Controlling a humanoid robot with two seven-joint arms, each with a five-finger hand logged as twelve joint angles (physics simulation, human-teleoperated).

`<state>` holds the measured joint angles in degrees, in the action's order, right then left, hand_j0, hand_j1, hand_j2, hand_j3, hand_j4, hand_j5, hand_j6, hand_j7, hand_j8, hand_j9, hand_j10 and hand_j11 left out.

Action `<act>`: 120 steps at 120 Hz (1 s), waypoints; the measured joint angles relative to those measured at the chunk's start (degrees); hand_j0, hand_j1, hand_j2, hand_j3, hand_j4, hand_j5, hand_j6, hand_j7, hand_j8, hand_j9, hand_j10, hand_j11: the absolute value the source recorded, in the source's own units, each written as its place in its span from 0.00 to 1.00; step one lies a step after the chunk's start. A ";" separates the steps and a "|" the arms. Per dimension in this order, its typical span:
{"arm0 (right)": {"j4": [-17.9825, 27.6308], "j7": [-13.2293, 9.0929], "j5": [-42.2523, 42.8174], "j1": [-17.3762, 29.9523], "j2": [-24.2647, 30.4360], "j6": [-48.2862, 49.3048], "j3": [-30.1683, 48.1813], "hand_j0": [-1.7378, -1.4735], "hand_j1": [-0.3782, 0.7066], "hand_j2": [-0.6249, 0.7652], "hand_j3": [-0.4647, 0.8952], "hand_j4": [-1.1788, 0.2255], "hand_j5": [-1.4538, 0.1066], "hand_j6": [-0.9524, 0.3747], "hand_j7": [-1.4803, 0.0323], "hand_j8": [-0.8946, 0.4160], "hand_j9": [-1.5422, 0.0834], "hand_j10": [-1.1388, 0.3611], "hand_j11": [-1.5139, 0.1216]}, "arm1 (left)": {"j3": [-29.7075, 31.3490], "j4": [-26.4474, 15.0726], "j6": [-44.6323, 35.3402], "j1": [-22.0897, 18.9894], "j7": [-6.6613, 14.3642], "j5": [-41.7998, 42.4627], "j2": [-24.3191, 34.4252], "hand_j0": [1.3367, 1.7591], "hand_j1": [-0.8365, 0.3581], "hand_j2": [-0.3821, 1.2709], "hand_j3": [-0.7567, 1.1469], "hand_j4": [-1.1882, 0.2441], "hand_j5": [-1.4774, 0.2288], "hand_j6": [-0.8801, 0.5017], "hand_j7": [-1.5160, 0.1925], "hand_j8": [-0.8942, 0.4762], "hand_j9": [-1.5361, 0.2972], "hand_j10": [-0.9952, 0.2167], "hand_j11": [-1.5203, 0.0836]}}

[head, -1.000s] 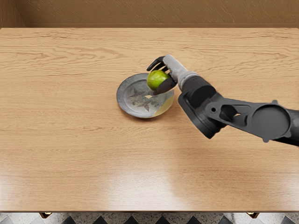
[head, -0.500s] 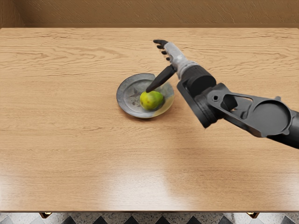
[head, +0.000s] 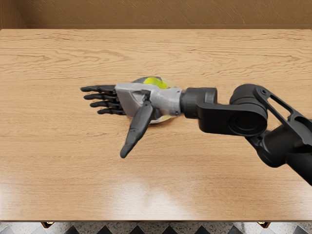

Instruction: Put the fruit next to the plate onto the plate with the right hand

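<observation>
at the near edge, a strip of black-and-white checkered floor shows under the light wooden surface. above the middle of the surface the dark grey right arm comes in from the right and stretches leftward. the right hand, with its grey metal palm, lies flat and holds nothing. its black fingers are straight, apart from one another, and point left. the thumb angles down toward the near side, well away from them. the hand covers most of the round grey plate; only slivers of its rim show beside the wrist. just past the hand, the yellow-green fruit sits within the plate's far part, clear of the fingers, its lower half hidden. beyond the surface runs a brown wall.
</observation>
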<state>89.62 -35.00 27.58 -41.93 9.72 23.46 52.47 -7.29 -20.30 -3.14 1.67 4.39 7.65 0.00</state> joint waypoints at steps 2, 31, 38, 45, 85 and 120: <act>0.00 0.00 -0.57 1.70 -0.01 1.71 1.59 0.30 0.03 0.45 0.34 0.83 0.92 0.71 0.97 0.68 0.94 0.75 0.92 | 0.00 0.00 0.00 0.00 0.00 0.00 0.00 0.76 0.97 0.23 0.40 0.82 0.85 0.62 0.87 0.64 0.83 0.81 0.93; -0.02 0.00 -7.16 23.96 0.38 10.57 25.39 0.30 0.03 0.45 0.34 0.84 0.93 0.72 0.98 0.68 0.95 0.76 0.92 | 0.00 0.00 -0.01 -0.88 0.00 0.00 0.00 0.76 0.97 0.23 0.40 0.82 0.85 0.62 0.87 0.64 0.83 0.81 0.93; -0.03 0.00 -9.83 28.10 1.59 10.99 30.16 0.30 0.03 0.45 0.34 0.84 0.93 0.72 0.98 0.68 0.95 0.76 0.92 | 0.00 0.00 0.00 -1.44 0.00 0.00 0.00 0.76 0.97 0.23 0.40 0.82 0.85 0.62 0.87 0.64 0.83 0.81 0.93; -0.04 0.00 -12.58 31.14 3.52 11.22 34.02 0.30 0.03 0.45 0.34 0.84 0.93 0.72 0.98 0.68 0.95 0.76 0.92 | 0.00 0.00 0.01 -1.91 0.00 0.00 0.00 0.76 0.97 0.23 0.40 0.82 0.85 0.62 0.87 0.64 0.83 0.81 0.93; -0.20 0.00 -21.64 38.19 12.61 11.52 45.32 0.30 0.03 0.45 0.34 0.84 0.93 0.72 0.98 0.68 0.95 0.76 0.93 | -0.01 0.00 -0.01 -2.72 0.00 0.00 0.00 0.76 0.97 0.23 0.40 0.82 0.85 0.62 0.87 0.64 0.83 0.81 0.93; -0.24 0.00 -23.37 40.20 13.35 11.54 48.43 0.30 0.03 0.45 0.34 0.84 0.93 0.72 0.98 0.68 0.95 0.76 0.93 | -0.01 -0.06 -0.01 -3.12 0.00 -0.02 0.00 0.76 0.97 0.23 0.40 0.82 0.85 0.62 0.87 0.64 0.83 0.81 0.93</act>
<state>89.38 -35.00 4.21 -1.73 23.07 35.00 100.90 -7.30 -20.36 -3.15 -1.45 4.39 7.63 0.00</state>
